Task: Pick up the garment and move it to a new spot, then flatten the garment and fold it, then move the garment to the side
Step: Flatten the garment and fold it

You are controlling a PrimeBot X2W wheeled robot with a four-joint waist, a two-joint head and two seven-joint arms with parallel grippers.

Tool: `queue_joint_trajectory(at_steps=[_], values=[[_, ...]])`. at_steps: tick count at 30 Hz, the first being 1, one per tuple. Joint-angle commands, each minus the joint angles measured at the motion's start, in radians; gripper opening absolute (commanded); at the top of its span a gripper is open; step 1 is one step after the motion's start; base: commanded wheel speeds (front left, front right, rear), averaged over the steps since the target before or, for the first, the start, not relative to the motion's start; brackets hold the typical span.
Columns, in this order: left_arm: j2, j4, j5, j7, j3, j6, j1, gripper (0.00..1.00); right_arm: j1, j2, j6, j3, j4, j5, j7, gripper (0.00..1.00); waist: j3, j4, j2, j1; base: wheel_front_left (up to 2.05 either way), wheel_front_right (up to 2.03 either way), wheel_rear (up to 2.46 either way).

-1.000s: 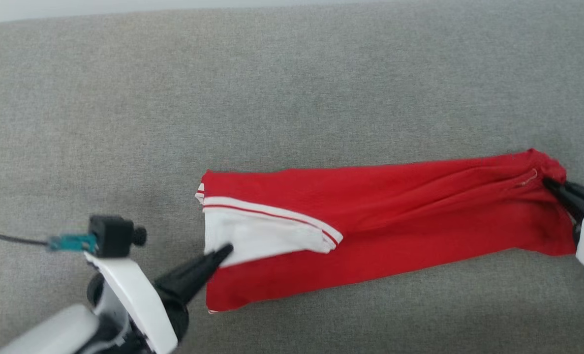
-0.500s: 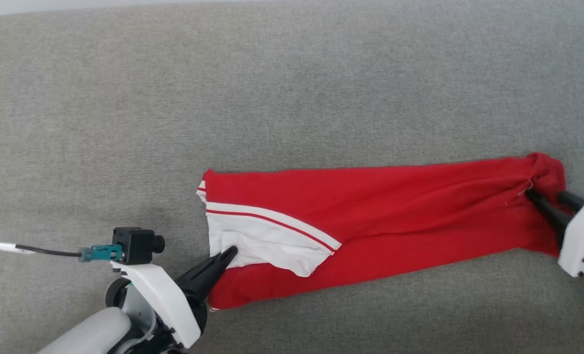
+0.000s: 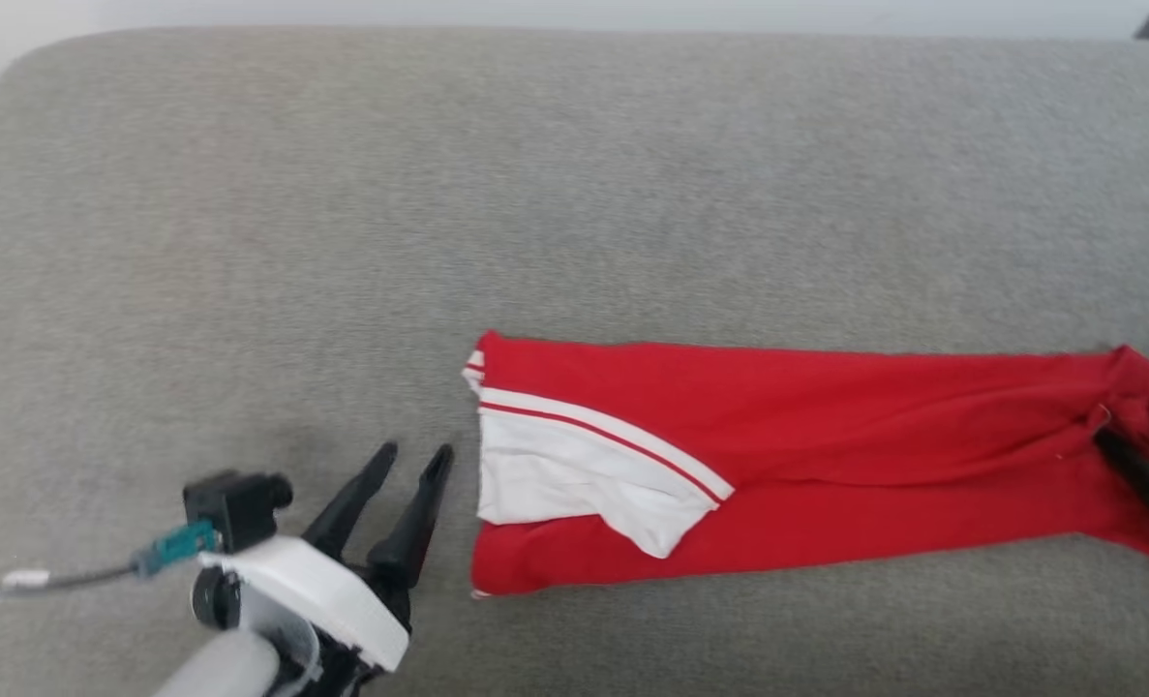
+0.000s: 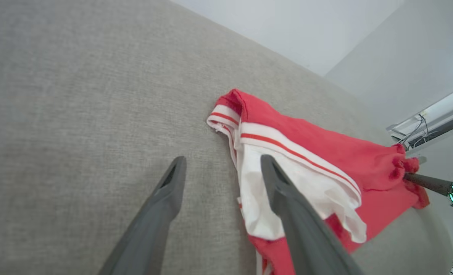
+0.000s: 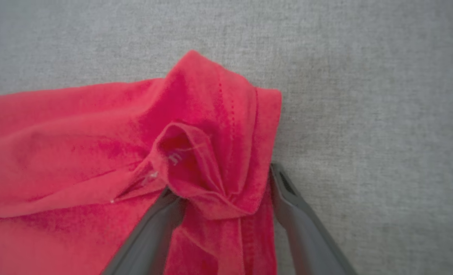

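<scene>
Head view is showing the garment [image 3: 826,455] lying on a grey fabric surface [image 3: 574,194], stretched into a long narrow band running from the middle of the frame to the right edge. At its left end 1 white sleeve [image 3: 555,479] is lying folded over the red body, with the striped trim [image 3: 622,436] slanting across above it. The left gripper [image 3: 416,449] is sitting just beside that left end, its 2 dark fingers spread apart and gripping nothing. A strip of bare grey is separating the nearer fingertip from the sleeve edge. Left wrist view is agreeing: 1 finger [image 4: 165,198] is hanging over bare grey fabric and the other is crossing in front of the white sleeve, with nothing pinched between them.

Right wrist view is placing the right gripper [image 5: 223,179] at the garment's far right end, where the red cloth is bunching into a rumpled knot. Its 2 fingers are standing wide apart, straddling that knot, so the claw is open rather than clenched. The tip of 1 finger is disappearing under a fold, and the cloth is possibly brushing the pads, though the blur is making that hard to judge. Hem stitching [image 5: 232,110] is showing along the crumpled edge.
</scene>
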Motion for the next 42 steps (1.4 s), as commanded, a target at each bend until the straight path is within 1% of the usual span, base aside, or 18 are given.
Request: queue_joint_trajectory(at_steps=[1,2,6,7,8,11,13,16,17,18,19,20,22,26,32,38,40,42], values=[[-0.041,0.014,0.053,-0.004,0.048,0.000,0.047,1.00,0.024,0.024,0.000,-0.001,0.026,0.016,0.018,1.00,-0.016,0.033,-0.0001,0.0000,0.00,0.00,0.00],[-0.064,0.027,0.086,-0.004,0.096,0.000,0.066,1.00,0.026,0.026,0.000,-0.007,0.039,0.023,0.025,1.00,-0.021,0.042,-0.0001,0.0000,0.00,0.00,0.00],[-0.140,0.068,0.289,-0.005,0.226,-0.001,0.131,1.00,0.044,0.038,0.000,-0.014,0.092,0.038,0.084,1.00,-0.039,0.072,-0.0001,0.0000,0.00,0.00,0.00],[-0.154,0.073,0.350,-0.005,0.258,0.003,0.145,1.00,0.045,0.040,0.000,-0.016,0.100,0.038,0.091,1.00,-0.043,0.078,-0.0001,0.0000,0.00,0.00,0.00],[-0.154,0.073,0.350,-0.005,0.258,0.003,0.145,1.00,0.045,0.040,0.000,-0.016,0.100,0.038,0.091,1.00,-0.043,0.078,-0.0001,0.0000,0.00,0.00,0.00],[-0.203,0.059,0.522,-0.005,0.360,0.022,0.177,1.00,0.046,0.049,0.000,-0.023,0.126,0.033,0.103,1.00,-0.056,0.092,-0.0001,0.0000,0.00,0.00,0.00],[-0.237,0.026,0.625,-0.005,0.429,0.019,0.203,1.00,0.048,0.057,0.000,-0.023,0.139,0.029,0.113,1.00,-0.062,0.097,-0.0001,0.0000,0.00,0.00,0.00],[-0.285,-0.019,0.746,-0.005,0.510,-0.005,0.242,1.00,0.049,0.067,0.000,-0.023,0.148,0.023,0.127,1.00,-0.068,0.101,-0.0001,0.0000,0.00,0.00,0.00],[-0.299,-0.028,0.776,-0.005,0.533,-0.015,0.253,1.00,0.048,0.070,0.000,-0.023,0.152,0.021,0.132,0.74,-0.069,0.102,-0.0001,0.0000,0.00,0.00,0.00],[-0.314,-0.033,0.800,-0.005,0.551,-0.025,0.262,1.00,0.046,0.073,0.000,-0.023,0.154,0.020,0.136,0.45,-0.070,0.101,-0.0001,0.0000,0.00,0.00,0.00],[-0.326,-0.037,0.821,-0.005,0.569,-0.035,0.269,1.00,0.044,0.075,0.000,-0.025,0.158,0.018,0.139,0.07,-0.071,0.101,-0.0001,0.0000,0.00,0.00,0.00],[-0.336,-0.044,0.844,-0.005,0.589,-0.042,0.273,1.00,0.040,0.077,0.000,-0.028,0.163,0.016,0.142,0.00,-0.072,0.100,-0.0001,0.0000,0.00,0.00,0.00],[-0.361,-0.047,0.868,-0.005,0.623,-0.057,0.289,1.00,0.029,0.075,-0.001,-0.040,0.172,0.009,0.139,0.00,-0.072,0.096,-0.0001,0.0000,0.00,0.00,0.00],[-0.384,-0.045,0.907,-0.005,0.665,-0.082,0.296,1.00,0.014,0.058,-0.003,-0.075,0.183,0.012,0.122,0.00,-0.073,0.087,-0.0001,0.0000,0.00,0.00,0.00],[-0.400,-0.046,0.934,-0.005,0.706,-0.097,0.305,1.00,0.006,-0.029,-0.001,-0.176,0.206,0.021,0.076,0.00,-0.075,0.056,-0.0001,0.0000,0.00,0.00,0.00],[-0.394,-0.057,0.944,-0.005,0.699,-0.097,0.301,1.00,0.043,-0.150,-0.001,-0.284,0.280,0.017,0.035,0.00,-0.079,0.029,-0.0001,0.0000,0.00,0.00,0.00],[-0.389,-0.058,0.942,-0.005,0.697,-0.097,0.303,1.00,0.047,-0.168,0.000,-0.310,0.297,0.011,0.017,0.00,-0.082,0.019,-0.0001,0.0000,0.00,0.00,0.00],[-0.387,-0.055,0.941,-0.005,0.691,-0.098,0.306,1.00,0.053,-0.167,0.000,-0.322,0.295,0.007,0.014,0.00,-0.087,0.011,-0.0001,0.0000,0.00,0.00,0.00]])
